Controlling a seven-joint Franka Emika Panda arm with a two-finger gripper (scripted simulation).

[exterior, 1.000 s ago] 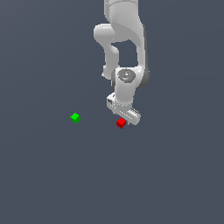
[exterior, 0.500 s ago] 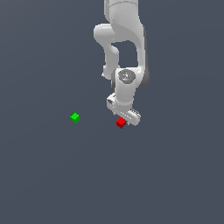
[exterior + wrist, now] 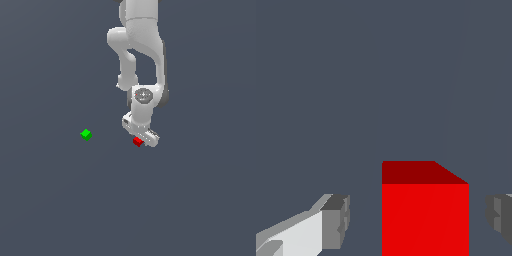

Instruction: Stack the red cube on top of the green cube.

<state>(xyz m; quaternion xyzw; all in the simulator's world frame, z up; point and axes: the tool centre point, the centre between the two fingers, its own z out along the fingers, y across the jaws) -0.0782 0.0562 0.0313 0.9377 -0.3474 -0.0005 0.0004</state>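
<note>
From here I see my arm (image 3: 142, 45) hanging down over the plain grey floor (image 3: 50, 210), with the gripper (image 3: 141, 136) lowered right onto the red cube (image 3: 138, 142). The green cube (image 3: 86, 134) sits well apart, off toward the exterior view's left, at roughly the same depth in the scene.

My main worry is the grasp. In the wrist view the red cube (image 3: 425, 210) stands between the two fingers but not centred: the gap to one pad (image 3: 336, 220) looks wider than the gap to the other (image 3: 499, 214). If I close now, I judge the nearer finger would touch first and shove or twist the cube before the other arrives, leaving a skewed hold. A skewed hold would matter later, since the green cube is as tiny as the red one and offers little landing surface; a tilted cube could slide off it.

The fingers are spread apart, neither touching the cube. The cube rests on the floor, flanked by both pads, with clear space on either side. From this angle I cannot tell how far down its sides the pads reach, so a shallow pinch is also possible.
</note>
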